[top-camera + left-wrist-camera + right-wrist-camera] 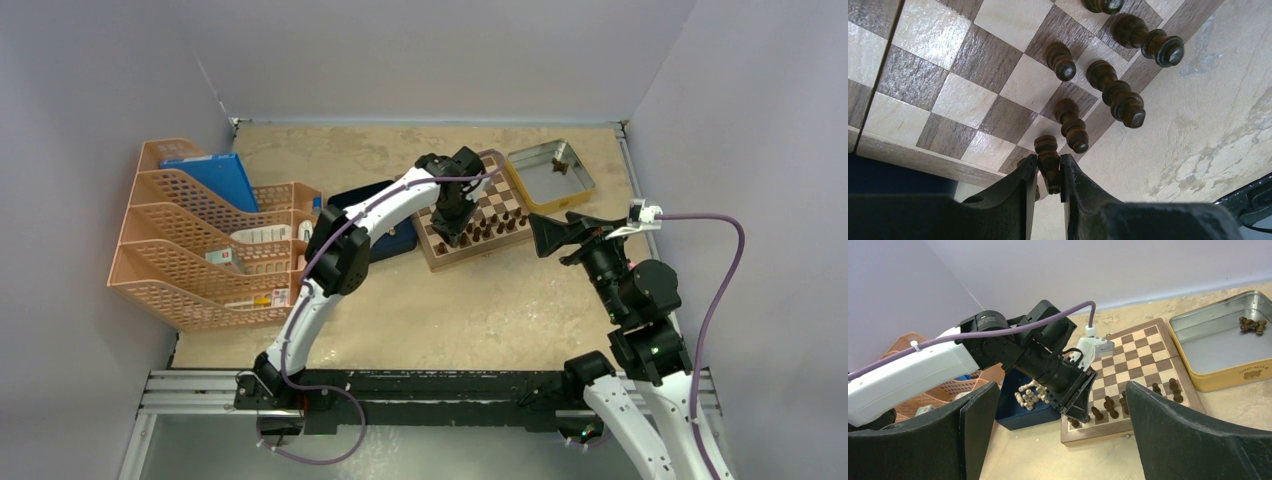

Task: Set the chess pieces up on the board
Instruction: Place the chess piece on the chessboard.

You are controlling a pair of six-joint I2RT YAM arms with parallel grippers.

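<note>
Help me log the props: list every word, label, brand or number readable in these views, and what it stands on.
Nothing can be quoted with confidence.
Yellow tin: raised lettering on its front wall, too small to read.
Boxes in the orange file rack: labels with print, too blurred to read.
Chessboard: no text seen.

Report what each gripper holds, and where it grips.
Left gripper pinches a dark chess piece around its stem, at the board's edge. Right gripper, open, holds nothing.
</note>
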